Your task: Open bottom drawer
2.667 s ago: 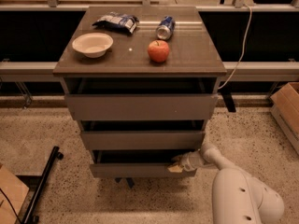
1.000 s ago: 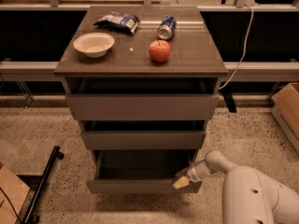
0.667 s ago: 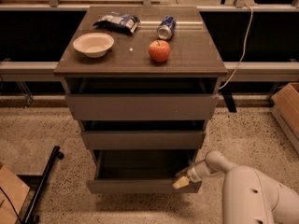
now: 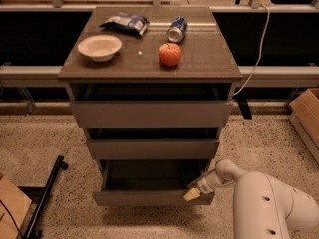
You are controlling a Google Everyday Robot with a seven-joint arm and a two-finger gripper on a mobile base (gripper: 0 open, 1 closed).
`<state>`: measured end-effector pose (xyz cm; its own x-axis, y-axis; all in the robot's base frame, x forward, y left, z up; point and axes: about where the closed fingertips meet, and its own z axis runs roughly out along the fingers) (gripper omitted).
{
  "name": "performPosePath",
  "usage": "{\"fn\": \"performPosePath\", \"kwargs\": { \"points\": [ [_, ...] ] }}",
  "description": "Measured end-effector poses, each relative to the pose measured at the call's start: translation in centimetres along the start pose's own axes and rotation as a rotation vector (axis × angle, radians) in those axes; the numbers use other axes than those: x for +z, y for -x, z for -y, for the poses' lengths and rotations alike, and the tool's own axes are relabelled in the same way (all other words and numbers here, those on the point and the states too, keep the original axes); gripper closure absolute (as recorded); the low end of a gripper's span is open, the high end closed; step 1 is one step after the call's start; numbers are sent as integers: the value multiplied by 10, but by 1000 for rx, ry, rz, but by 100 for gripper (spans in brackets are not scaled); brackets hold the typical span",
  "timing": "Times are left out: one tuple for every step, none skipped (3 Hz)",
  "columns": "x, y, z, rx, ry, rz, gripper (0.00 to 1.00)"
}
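Note:
The bottom drawer (image 4: 149, 197) of the grey-brown cabinet stands pulled out toward me, its dark inner box (image 4: 152, 176) showing behind the slim front panel. My gripper (image 4: 193, 193) is at the right end of that front panel, at its top edge, with the white arm (image 4: 264, 203) reaching in from the lower right. The two drawers above (image 4: 149, 114) stick out less than the bottom one.
On the cabinet top (image 4: 209, 59) lie a white bowl (image 4: 99, 47), a red apple (image 4: 170, 54), a tipped can (image 4: 176, 29) and a chip bag (image 4: 124, 23). A cardboard box (image 4: 305, 118) stands at the right, another at the lower left (image 4: 11, 208), with a black bar (image 4: 46, 197) on the floor.
The bottom drawer has come out toward me since the earliest frame, and my gripper moved down and forward with it. Over the last second my arm shifted slightly to the left.

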<state>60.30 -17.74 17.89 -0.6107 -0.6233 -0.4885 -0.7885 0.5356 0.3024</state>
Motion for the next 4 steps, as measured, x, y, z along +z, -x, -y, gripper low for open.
{"fn": "performPosePath", "kwargs": {
  "points": [
    [-8,-27,-16,58,-1,-34,4],
    [-9,-29,-16,63,-2,-37,80],
    [-15,-55,-30,114,3,-81,98],
    [-15,-53,-29,114,3,-81,100]
  ]
}}
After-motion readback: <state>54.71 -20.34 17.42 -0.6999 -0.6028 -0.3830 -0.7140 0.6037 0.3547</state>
